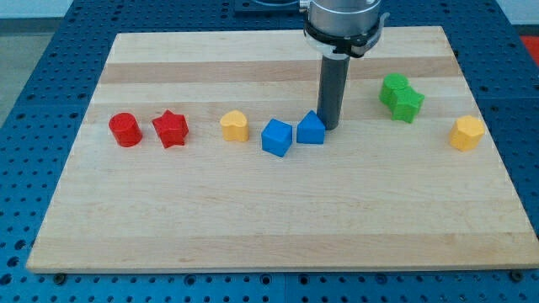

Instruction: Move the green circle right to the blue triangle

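My end effector is a bare rod, nothing gripping or holding; my tip [328,126] is resting just right of the blue triangle [311,129]. The desk [269,219] is carrying everything. The green circle [393,87] is sitting well to the right, touching a green star [408,104]. I judge I am not yet approaching it; next I am needing to get round its right side and push left.

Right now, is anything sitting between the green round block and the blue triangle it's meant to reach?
Only my tip, right beside the blue triangle. The green circle sits up-right, touching the green star; no other block lies between.
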`<state>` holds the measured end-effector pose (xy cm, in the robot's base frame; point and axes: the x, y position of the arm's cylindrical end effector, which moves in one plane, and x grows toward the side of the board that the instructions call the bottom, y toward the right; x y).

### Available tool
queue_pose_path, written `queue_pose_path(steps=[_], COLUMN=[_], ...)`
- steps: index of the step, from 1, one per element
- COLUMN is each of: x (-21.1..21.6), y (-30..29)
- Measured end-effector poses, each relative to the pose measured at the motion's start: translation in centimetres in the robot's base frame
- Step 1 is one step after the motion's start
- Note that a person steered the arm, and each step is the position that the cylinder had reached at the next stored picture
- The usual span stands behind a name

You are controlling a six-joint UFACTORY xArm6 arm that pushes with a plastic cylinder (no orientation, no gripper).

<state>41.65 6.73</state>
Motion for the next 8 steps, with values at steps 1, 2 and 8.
queue_pose_path(steps=[1,2,8], x=[-0.6,-2.6,-8.3], y=[0.3,0.3,6.2])
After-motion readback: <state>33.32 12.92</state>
